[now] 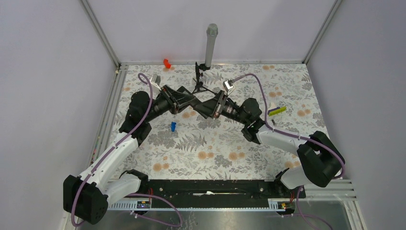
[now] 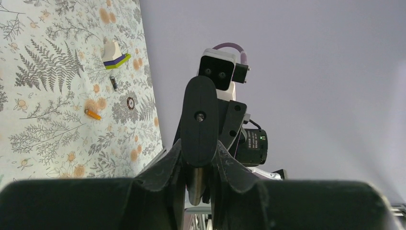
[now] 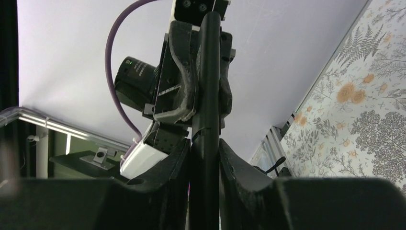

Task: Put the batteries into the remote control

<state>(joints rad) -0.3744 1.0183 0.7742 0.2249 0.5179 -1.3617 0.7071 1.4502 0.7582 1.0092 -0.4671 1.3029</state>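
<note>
The black remote control (image 3: 209, 72) is held in the air over the middle of the table, between both grippers. In the right wrist view it is a slim bar, edge-on, running up from my right gripper (image 3: 205, 148) to the left one. My right gripper (image 1: 205, 106) is shut on one end. My left gripper (image 1: 190, 101) is shut on the other end (image 2: 200, 120), and a small metallic piece (image 2: 196, 184) shows between its fingers (image 2: 198, 158). One orange battery (image 2: 93, 114) lies on the floral table. A black battery lies near it.
A blue piece (image 1: 173, 126) lies left of centre. A yellow-green stick (image 1: 277, 110) with a white piece lies on the right. A red piece (image 1: 166, 63) and a grey post on a small stand (image 1: 210, 43) are at the back. A ring (image 2: 130, 102) lies near the batteries.
</note>
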